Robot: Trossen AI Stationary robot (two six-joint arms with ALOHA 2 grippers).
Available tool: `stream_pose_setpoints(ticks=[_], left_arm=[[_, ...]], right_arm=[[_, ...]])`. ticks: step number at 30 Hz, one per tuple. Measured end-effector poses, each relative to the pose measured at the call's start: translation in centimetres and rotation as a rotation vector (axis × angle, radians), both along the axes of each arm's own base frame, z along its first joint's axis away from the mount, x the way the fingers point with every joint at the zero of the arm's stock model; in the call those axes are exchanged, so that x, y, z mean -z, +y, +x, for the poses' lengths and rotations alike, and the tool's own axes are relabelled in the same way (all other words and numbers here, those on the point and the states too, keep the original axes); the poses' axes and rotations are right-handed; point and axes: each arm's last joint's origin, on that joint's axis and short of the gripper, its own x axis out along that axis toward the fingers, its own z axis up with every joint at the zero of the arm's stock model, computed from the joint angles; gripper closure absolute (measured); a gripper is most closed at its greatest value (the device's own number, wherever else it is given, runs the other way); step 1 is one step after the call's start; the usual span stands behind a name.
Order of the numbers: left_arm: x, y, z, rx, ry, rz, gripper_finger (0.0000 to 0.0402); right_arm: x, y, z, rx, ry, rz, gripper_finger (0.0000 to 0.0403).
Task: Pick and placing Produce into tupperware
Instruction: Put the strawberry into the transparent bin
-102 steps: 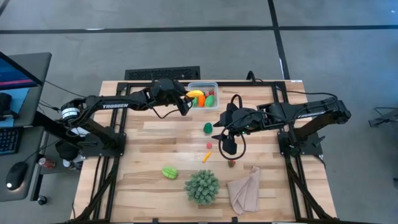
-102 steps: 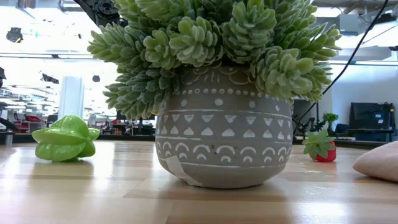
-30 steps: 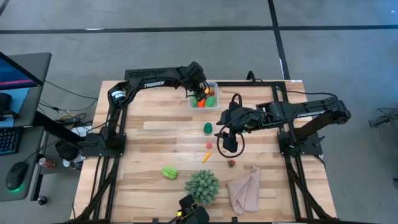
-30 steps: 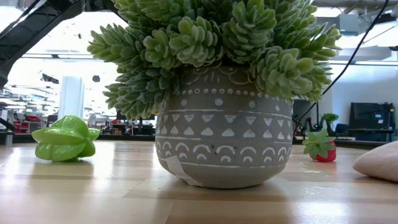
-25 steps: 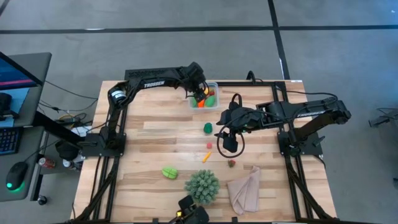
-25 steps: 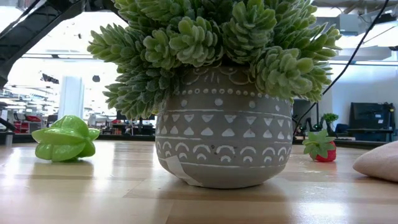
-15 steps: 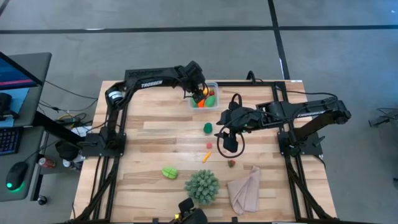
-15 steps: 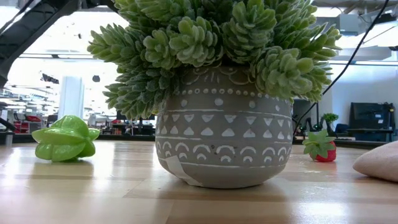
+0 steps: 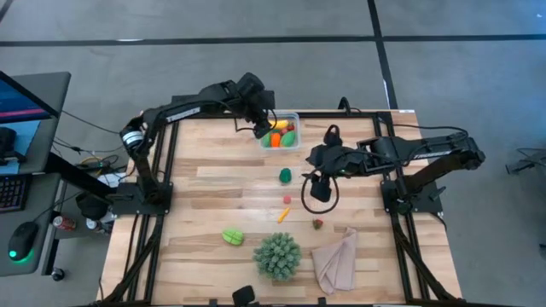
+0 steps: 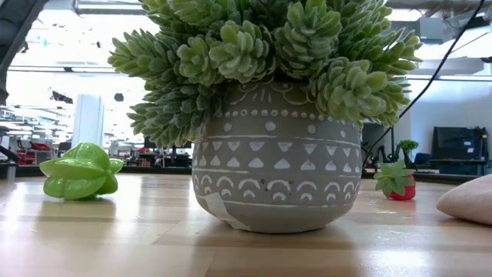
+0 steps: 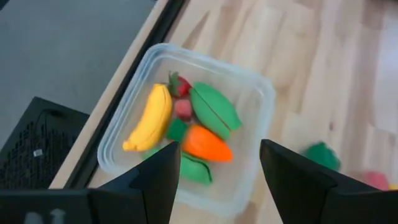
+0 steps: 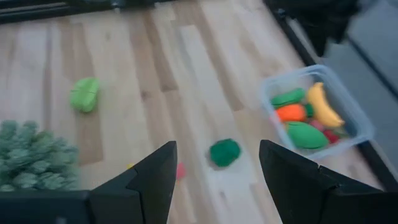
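The clear tupperware (image 9: 281, 132) stands at the table's far edge with a yellow banana (image 11: 150, 117), an orange piece (image 11: 206, 143), green pieces and red berries inside. My left gripper (image 11: 219, 180) is open, hovering over its left side (image 9: 259, 126) and holding nothing. My right gripper (image 9: 315, 189) (image 12: 216, 180) is open above mid-table. On the wood lie a dark green piece (image 9: 285, 175), a red berry (image 9: 287, 199), an orange carrot (image 9: 282, 215), a strawberry (image 9: 317, 224) and a light green star fruit (image 9: 232, 235) (image 10: 77, 171).
A spiky green plant (image 9: 277, 254) in a patterned grey pot (image 10: 277, 177) stands near the table's near edge, with a beige cloth (image 9: 335, 260) to its right. Bare wood lies on the table's left half. A dark frame runs along the far edge behind the tupperware (image 11: 186, 124).
My left gripper has shifted a little toward the table's far edge, and its arm has swung left. My right gripper has shifted a little toward the table's right edge. The loose produce has stayed where it was.
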Motion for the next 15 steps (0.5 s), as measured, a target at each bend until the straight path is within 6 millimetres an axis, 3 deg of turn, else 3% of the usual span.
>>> stream_pose_setpoints(ticks=[8, 15], left_arm=[[-2.5, -3.2, -3.4, 0.048, 0.018, 0.005, 0.0189], [-3.4, -6.4, -7.7, 0.043, -0.033, 0.014, 0.0189]], right_arm=[[0.2, 0.0, -4.0, 0.126, -0.066, -0.029, 0.0182], [2.6, 0.7, -7.6, 0.226, -0.119, 0.025, 0.0182]])
